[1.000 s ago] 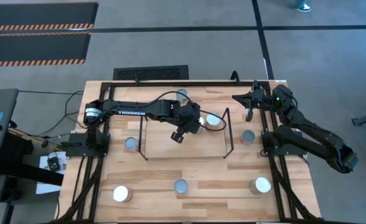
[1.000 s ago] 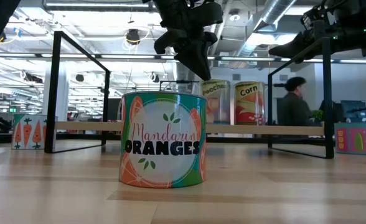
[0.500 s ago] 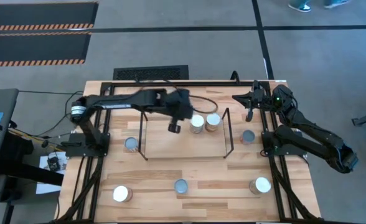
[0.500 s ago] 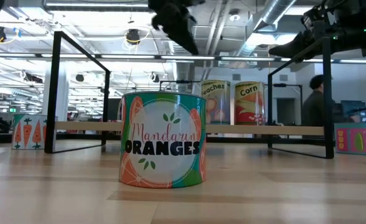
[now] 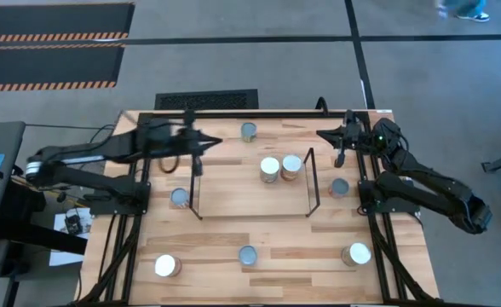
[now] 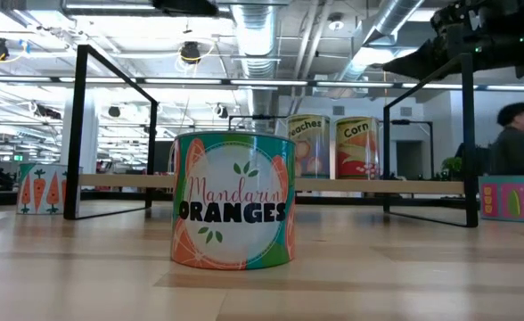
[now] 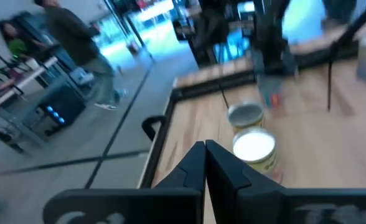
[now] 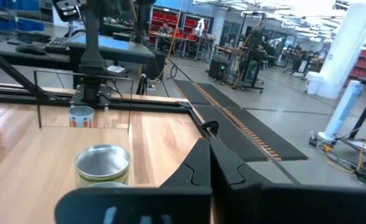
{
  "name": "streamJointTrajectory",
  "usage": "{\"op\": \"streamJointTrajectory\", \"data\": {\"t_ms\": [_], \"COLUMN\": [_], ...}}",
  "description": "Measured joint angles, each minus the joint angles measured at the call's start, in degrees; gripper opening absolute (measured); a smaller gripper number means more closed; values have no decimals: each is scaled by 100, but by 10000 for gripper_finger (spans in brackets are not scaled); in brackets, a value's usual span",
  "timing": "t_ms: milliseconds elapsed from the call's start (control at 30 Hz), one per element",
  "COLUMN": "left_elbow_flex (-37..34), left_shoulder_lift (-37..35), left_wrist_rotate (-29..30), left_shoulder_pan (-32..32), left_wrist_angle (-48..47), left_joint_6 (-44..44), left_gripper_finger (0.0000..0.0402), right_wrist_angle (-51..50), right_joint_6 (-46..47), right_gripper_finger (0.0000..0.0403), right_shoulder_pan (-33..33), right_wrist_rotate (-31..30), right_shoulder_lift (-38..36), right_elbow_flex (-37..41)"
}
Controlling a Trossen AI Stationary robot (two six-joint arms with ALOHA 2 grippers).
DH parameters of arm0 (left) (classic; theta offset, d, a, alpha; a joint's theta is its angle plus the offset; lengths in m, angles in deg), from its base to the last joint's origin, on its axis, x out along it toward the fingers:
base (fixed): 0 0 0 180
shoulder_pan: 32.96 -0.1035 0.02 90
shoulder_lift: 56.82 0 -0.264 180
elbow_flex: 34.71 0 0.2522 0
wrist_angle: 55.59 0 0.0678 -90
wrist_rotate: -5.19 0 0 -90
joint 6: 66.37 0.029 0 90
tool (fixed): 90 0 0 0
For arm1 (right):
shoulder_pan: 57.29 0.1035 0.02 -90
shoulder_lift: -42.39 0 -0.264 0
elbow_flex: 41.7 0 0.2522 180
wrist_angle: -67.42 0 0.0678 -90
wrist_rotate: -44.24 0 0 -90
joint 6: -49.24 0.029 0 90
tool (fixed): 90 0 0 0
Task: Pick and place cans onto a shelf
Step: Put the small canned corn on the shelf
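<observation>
Shelf [image 5: 233,183]: left half stood bare, open from above | right half: two cans [image 5: 280,168] side by side | black uprights [image 5: 311,183] fenced both ends | loose cans [image 5: 248,255] dotted the table [image 5: 208,247] around it.

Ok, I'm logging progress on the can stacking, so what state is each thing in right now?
Left gripper: shut, empty, beside the shelf's left end.
Right gripper: shut, empty, parked at the table's far right.
Shelf: holds two cans.
Peaches can: upright on the shelf.
Corn can: upright on the shelf, beside it.
Mandarin oranges can: upright on the table, not yet shelved.
</observation>
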Motion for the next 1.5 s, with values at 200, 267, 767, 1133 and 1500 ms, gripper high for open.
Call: {"op": "streamJointTrajectory", "data": {"t_ms": [200,267,767,1133,1500], "left_elbow_flex": [-1280,-1689,-2922,-2922,-2922], "left_shoulder_lift": [-1324,-1639,-2941,-3593,-3682], "left_wrist_rotate": [-122,-161,-494,-569,-565], "left_shoulder_pan": [0,0,0,0,0], "left_wrist_angle": [525,782,1239,863,740], "left_joint_6": [-393,-499,-1110,-1208,-1161], "left_gripper_finger": [0,0,0,0,0], "right_wrist_angle": [-579,-951,-4743,-6786,-7791], "right_joint_6": [138,142,1658,4684,6402], "right_gripper_finger": [5,5,4,4,27], "right_shoulder_pan": [584,896,4800,7188,7617], "right_wrist_rotate": [-54,-61,-3422,-5541,-5599], "right_shoulder_lift": [-23,-45,-71,44,1395], "right_elbow_flex": [-563,-804,-2017,-2099,-2098]}}
